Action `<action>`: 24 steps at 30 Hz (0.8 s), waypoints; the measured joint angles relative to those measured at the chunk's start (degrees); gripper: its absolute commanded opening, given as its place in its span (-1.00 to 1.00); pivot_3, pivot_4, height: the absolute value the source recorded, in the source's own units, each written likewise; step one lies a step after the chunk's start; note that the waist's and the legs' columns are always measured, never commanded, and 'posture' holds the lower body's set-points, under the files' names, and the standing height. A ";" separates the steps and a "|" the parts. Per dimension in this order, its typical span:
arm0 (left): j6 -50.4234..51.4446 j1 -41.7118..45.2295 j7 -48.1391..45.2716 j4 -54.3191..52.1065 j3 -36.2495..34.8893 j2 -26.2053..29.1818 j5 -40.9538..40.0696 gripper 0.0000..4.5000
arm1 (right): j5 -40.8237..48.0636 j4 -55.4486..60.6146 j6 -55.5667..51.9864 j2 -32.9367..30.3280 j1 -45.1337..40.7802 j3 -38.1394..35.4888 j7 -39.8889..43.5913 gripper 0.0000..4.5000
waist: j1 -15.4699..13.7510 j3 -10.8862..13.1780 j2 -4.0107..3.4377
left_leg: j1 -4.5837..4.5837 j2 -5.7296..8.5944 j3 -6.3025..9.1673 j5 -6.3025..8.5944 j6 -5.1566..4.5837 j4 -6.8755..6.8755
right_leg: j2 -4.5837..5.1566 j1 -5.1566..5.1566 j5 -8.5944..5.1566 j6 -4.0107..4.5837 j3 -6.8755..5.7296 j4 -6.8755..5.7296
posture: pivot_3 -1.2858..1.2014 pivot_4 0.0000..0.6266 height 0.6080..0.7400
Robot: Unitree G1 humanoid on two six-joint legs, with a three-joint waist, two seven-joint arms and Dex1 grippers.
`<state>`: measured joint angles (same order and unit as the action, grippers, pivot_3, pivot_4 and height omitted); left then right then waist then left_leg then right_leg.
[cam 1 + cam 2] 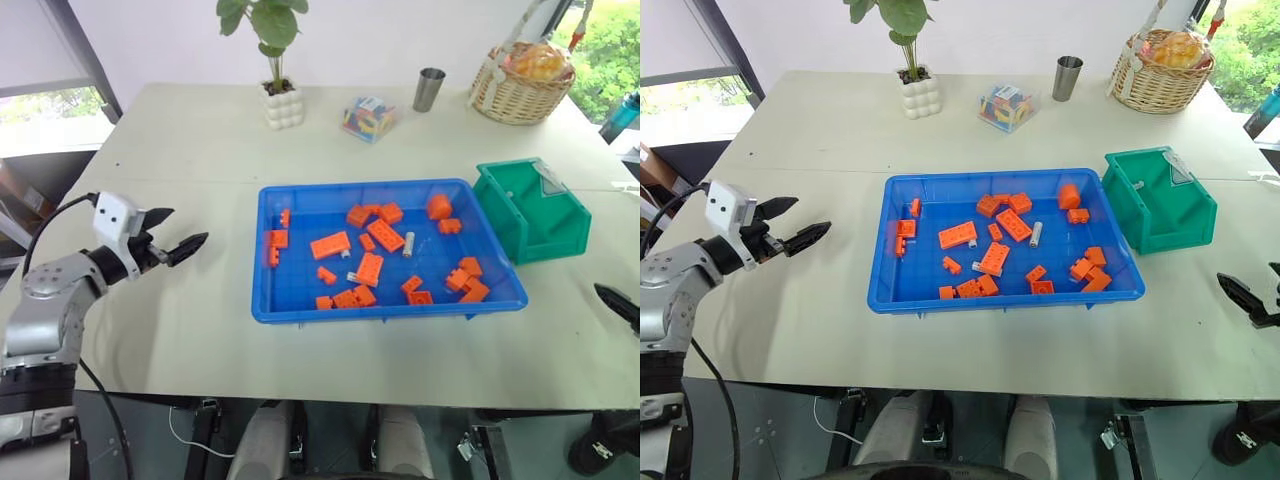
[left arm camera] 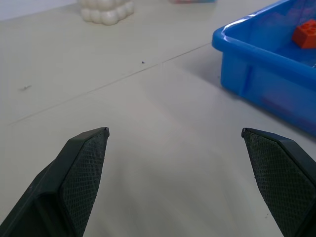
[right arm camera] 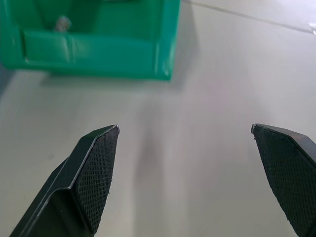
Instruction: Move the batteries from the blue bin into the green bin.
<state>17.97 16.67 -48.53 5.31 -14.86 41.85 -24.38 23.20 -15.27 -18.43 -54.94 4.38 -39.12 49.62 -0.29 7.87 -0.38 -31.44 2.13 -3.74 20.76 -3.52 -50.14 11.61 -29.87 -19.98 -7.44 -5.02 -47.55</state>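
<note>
Batteries (image 1: 408, 244) inside blue bin (image 1: 300, 310) — between both spread-wide, empty grippers — left gripper (image 1: 175, 232), right gripper (image 1: 1250, 293).

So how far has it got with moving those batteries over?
One battery already seems to lie inside the green bin. Nothing is in hand: the left gripper and right gripper are both open and empty over the table. At least two batteries remain among the orange bricks in the blue bin.
</note>
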 measured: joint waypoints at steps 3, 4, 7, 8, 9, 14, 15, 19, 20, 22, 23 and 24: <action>1.74 0.63 -1.65 -2.05 0.02 0.27 -1.73 1.00 | 3.13 5.64 -4.14 -3.79 -4.14 2.38 4.14 0.97 | 0.31 0.01 -0.01 | -0.02 -0.01 0.01 0.00 0.00 -0.01 | 0.00 -0.03 0.01 -0.02 0.00 -0.03 | 0.03 -0.52 -0.45; 2.22 1.36 -2.21 -2.77 0.11 0.31 -2.36 1.00 | 4.19 7.97 -5.00 -4.89 -5.63 3.52 5.40 0.97 | 0.40 0.01 -0.01 | -0.04 -0.01 0.06 0.00 0.00 -0.02 | -0.01 -0.02 0.02 -0.04 -0.04 -0.03 | 0.03 -0.52 -0.45; 3.05 3.71 -4.01 -4.95 0.67 1.63 -2.86 1.00 | 6.53 14.20 -7.57 -7.35 -12.10 9.46 8.97 0.97 | 0.69 0.01 -0.01 | -0.04 0.03 0.28 0.00 0.00 -0.06 | -0.02 0.10 0.06 -0.11 -0.16 -0.03 | 0.03 -0.52 -0.45; 3.11 4.19 -4.34 -5.29 0.68 1.94 -2.89 1.00 | 7.03 15.22 -8.63 -7.57 -13.57 11.14 9.75 0.97 | 0.71 0.01 -0.01 | -0.04 0.08 0.39 0.00 0.00 -0.06 | -0.02 0.16 0.06 -0.11 -0.18 -0.02 | 0.03 -0.52 -0.45; 3.29 4.43 -4.54 -5.54 0.68 2.00 -3.01 1.00 | 7.41 15.62 -9.39 -7.61 -14.39 12.35 10.29 0.97 | 0.65 0.01 -0.01 | -0.05 0.14 0.47 0.00 0.00 -0.06 | -0.01 0.20 0.07 -0.12 -0.18 -0.01 | 0.03 -0.52 -0.45; 7.68 8.10 -8.37 -7.91 3.21 2.97 -5.34 1.00 | 8.44 18.51 -12.50 -4.00 -27.07 24.00 11.76 0.97 | 1.07 0.02 0.00 | -0.07 0.18 0.57 -0.01 0.01 -0.11 | -0.02 0.25 0.07 -0.13 -0.23 0.02 | 0.03 -0.52 -0.45; 8.01 9.38 -9.22 -8.78 3.84 3.26 -5.83 1.00 | 8.08 18.95 -12.47 -2.97 -29.74 26.96 12.18 0.97 | 1.03 0.02 0.00 | -0.07 0.18 0.59 -0.01 0.01 -0.11 | -0.02 0.27 0.07 -0.13 -0.24 0.03 | 0.03 -0.52 -0.45; 9.85 12.52 -13.89 -9.94 5.71 5.53 -6.98 1.00 | 2.79 17.29 -11.76 4.48 -42.29 41.65 15.81 0.97 | 1.47 0.03 -0.01 | -0.07 0.19 0.60 -0.01 0.01 -0.06 | -0.06 0.22 0.08 -0.15 -0.27 0.01 | 0.03 -0.52 -0.45; 10.03 12.82 -14.96 -9.99 6.32 5.82 -7.08 1.00 | 0.99 15.83 -11.26 6.65 -45.32 45.34 17.07 0.97 | 1.54 0.03 -0.01 | -0.07 0.20 0.59 -0.02 0.01 -0.06 | -0.07 0.22 0.09 -0.16 -0.27 -0.03 | 0.03 -0.52 -0.45; 10.28 12.91 -16.31 -10.07 7.37 6.19 -7.10 1.00 | -2.36 13.19 -10.02 10.54 -50.31 51.15 19.19 0.97 | 1.47 0.04 -0.02 | -0.08 0.25 0.63 -0.02 0.01 -0.05 | -0.07 0.21 0.09 -0.17 -0.31 -0.10 | 0.03 -0.52 -0.45; 10.43 12.81 -16.92 -10.03 7.67 6.50 -7.08 1.00 | -4.50 10.91 -9.03 12.82 -53.35 54.09 20.35 0.97 | 1.61 0.04 -0.02 | -0.08 0.28 0.63 -0.02 0.01 -0.05 | -0.09 0.18 0.10 -0.18 -0.31 -0.15 | 0.03 -0.52 -0.45; 10.52 12.74 -17.58 -10.34 8.07 6.69 -7.11 1.00 | -6.56 8.61 -7.87 15.35 -56.24 57.04 21.58 0.97 | 1.64 0.05 -0.01 | -0.08 0.33 0.65 -0.02 0.01 -0.04 | -0.09 0.16 0.10 -0.18 -0.31 -0.19 | 0.03 -0.52 -0.45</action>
<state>28.50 29.41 -66.11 -5.03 -6.80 48.53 -31.48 16.64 -6.67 -26.30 -39.59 -51.87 17.91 71.20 1.36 7.92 -0.39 -31.52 2.46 -3.09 20.74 -3.51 -50.18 11.52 -29.71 -19.88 -7.62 -5.34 -47.74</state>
